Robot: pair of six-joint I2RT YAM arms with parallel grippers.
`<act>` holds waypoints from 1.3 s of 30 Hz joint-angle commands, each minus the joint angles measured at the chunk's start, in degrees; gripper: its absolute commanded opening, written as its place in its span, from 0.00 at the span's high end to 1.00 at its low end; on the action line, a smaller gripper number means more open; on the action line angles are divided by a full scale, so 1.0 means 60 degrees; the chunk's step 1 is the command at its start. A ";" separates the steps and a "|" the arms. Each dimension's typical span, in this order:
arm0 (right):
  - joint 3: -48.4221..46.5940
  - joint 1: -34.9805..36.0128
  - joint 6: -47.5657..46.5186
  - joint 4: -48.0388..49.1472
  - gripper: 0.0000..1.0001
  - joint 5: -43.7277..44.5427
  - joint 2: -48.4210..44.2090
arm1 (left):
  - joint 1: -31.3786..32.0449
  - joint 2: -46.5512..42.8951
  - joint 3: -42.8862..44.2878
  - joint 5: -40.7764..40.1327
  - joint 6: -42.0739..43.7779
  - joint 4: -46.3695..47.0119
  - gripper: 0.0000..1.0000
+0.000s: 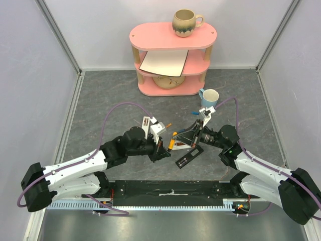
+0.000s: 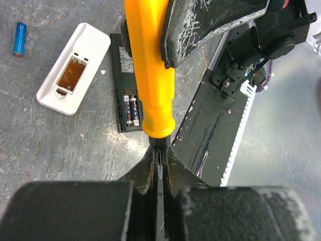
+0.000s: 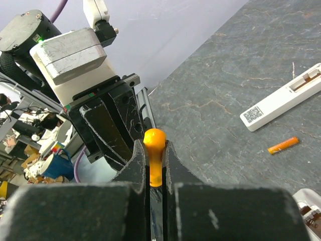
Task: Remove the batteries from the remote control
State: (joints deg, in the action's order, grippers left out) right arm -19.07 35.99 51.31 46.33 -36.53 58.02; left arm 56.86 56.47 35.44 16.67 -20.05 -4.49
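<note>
A black remote [image 2: 124,65] lies open on the table. Two batteries [image 2: 130,109] sit in its compartment. It also shows in the top view [image 1: 189,156]. A white remote [image 2: 73,68] lies beside it with its compartment open and empty. A blue battery [image 2: 19,38] and an orange battery [image 3: 283,145] lie loose on the table. My left gripper [image 2: 159,148] is shut on the shaft of the orange-handled screwdriver [image 2: 150,65]. My right gripper [image 3: 155,150] is shut on the screwdriver's handle [image 3: 154,145]. Both grippers meet above the black remote.
A pink shelf [image 1: 173,36] stands at the back with a mug [image 1: 185,22] on top and a plate and a bowl inside. A blue and white cup [image 1: 209,96] stands to its right. The black base rail [image 1: 170,191] runs along the near edge.
</note>
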 commanded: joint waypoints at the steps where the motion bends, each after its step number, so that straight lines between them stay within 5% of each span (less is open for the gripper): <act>1: -0.0044 0.0067 -0.0303 -0.0264 1.00 0.0009 -0.0294 | -0.0029 0.0125 0.0275 -0.0009 0.0369 0.0251 0.91; 6: 0.0058 0.0066 -0.0422 -0.0573 1.00 0.0405 -0.0573 | -0.0029 0.0110 0.0216 -0.0112 0.0354 0.0323 0.98; 8: 0.0102 0.0066 -0.0349 -0.0457 0.76 0.0391 -0.0544 | -0.0029 0.0125 0.0216 -0.0039 0.0354 0.0367 0.98; 13: 0.0205 0.0052 -0.0114 -0.0016 0.43 0.0347 -0.0398 | -0.0029 0.0198 0.0275 0.0093 0.0354 0.0412 0.98; 24: 0.0263 0.0052 0.0427 0.1052 0.57 -0.0122 0.0422 | -0.0028 0.0242 0.0216 0.0445 0.0339 0.0602 0.98; 31: 0.0234 0.0066 0.0385 0.0953 1.00 -0.0254 0.0321 | -0.0029 0.0242 0.0187 0.0313 0.0339 0.0573 0.98; 33: 0.0190 0.0066 0.0063 0.0529 1.00 -0.0021 0.0145 | -0.0029 0.0227 0.0172 0.0225 0.0354 0.0544 0.88; 34: 0.0103 0.0067 -0.0127 0.0222 1.00 0.0111 -0.0044 | -0.0029 0.0227 0.0143 0.0182 0.0383 0.0529 0.63; 37: -0.0146 0.0066 -0.1064 -0.1824 1.00 0.0930 -0.0498 | -0.0014 0.0227 0.0070 0.0211 0.0457 0.0529 0.27; 39: -0.0249 0.0052 -0.1794 -0.2765 1.00 0.1878 -0.0777 | -0.0014 0.0256 -0.0076 -0.0037 0.0457 0.0529 0.22</act>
State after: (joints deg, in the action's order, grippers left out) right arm -17.58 36.29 49.04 42.19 -33.91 56.90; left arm 56.86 58.11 35.40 17.61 -18.87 -3.31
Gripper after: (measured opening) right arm 0.081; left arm 0.721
